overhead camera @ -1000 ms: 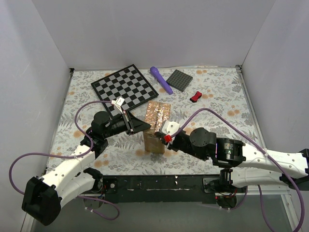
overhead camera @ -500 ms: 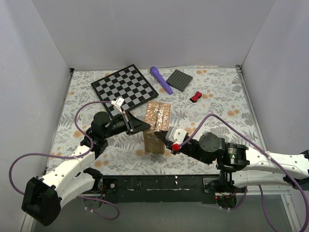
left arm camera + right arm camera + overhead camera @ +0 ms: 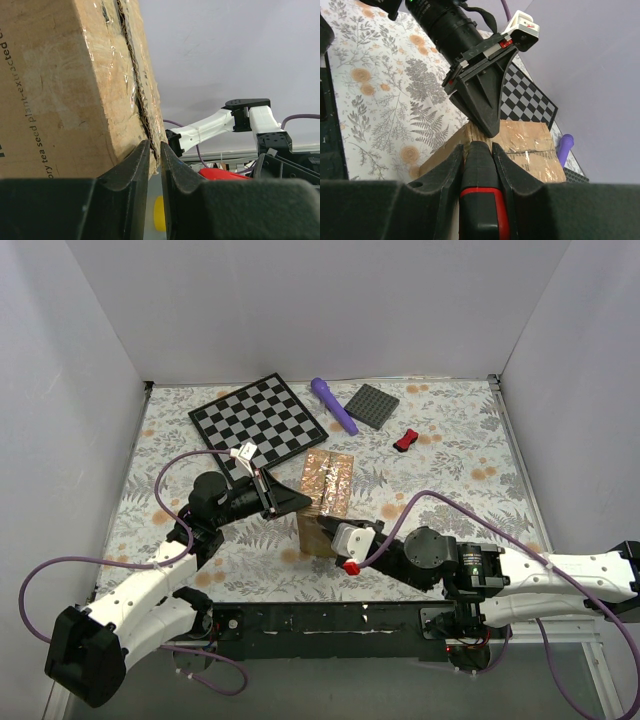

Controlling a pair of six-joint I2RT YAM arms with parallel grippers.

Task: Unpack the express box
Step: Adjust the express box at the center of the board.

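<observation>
The express box [image 3: 327, 483], a small brown carton with shiny tape over its closed top seam, stands mid-table. My left gripper [image 3: 304, 503] is shut, its tips pressed on the box's near-left top corner; the left wrist view shows the tips [image 3: 155, 148] at the frayed seam of the box [image 3: 60, 85]. My right gripper [image 3: 328, 529] is shut on a red and black cutter [image 3: 480, 200]. The cutter's black tip touches the box's near top edge [image 3: 525, 145], just below the left gripper [image 3: 487, 127].
A checkerboard [image 3: 258, 418] lies at the back left. A purple cylinder [image 3: 333, 404], a dark grey square plate [image 3: 373, 405] and a small red object [image 3: 405, 440] lie at the back. White walls enclose the table on three sides.
My right gripper has turned and shifted slightly toward the near edge, the cutter staying at the box's near top edge. The left arm and the box have not moved.
</observation>
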